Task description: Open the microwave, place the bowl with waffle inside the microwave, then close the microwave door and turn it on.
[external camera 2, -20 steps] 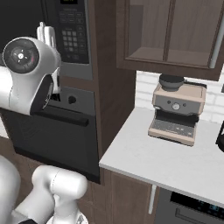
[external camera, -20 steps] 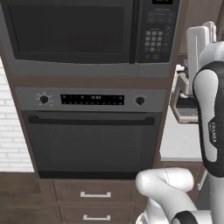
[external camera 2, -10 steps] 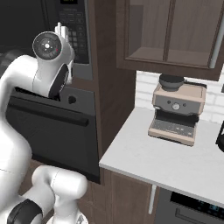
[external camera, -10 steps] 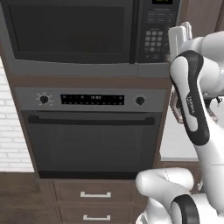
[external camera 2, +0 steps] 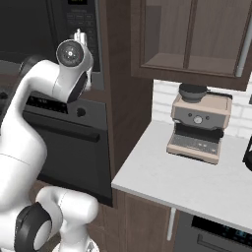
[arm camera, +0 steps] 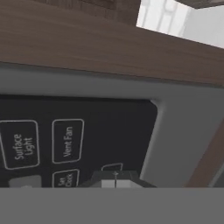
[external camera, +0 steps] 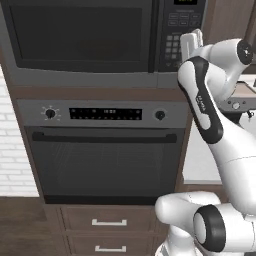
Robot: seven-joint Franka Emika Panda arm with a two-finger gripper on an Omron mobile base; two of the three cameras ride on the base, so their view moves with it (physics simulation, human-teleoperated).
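The microwave [external camera: 80,42] sits built in above the oven, its dark glass microwave door [external camera: 75,32] shut flush. My gripper [external camera: 189,37] is shut, with its fingertips pressed together right at the lower part of the keypad [external camera: 175,37] on the microwave's right side. From the right base view the gripper [external camera 2: 78,35] points into the keypad [external camera 2: 81,19]. In the hand view the gripper [arm camera: 115,179] sits just over the buttons [arm camera: 66,139], close to the panel's grey frame. The bowl and the waffle are out of view.
Below the microwave is a knobbed oven [external camera: 105,165] with a long bar handle, then drawers [external camera: 109,222]. A wooden panel [external camera 2: 123,74] separates it from a white counter [external camera 2: 197,189] holding a coffee machine [external camera 2: 198,123] under an upper cabinet [external camera 2: 197,34].
The arm has reached forward, carrying the shut gripper to the microwave keypad. The door has stayed shut.
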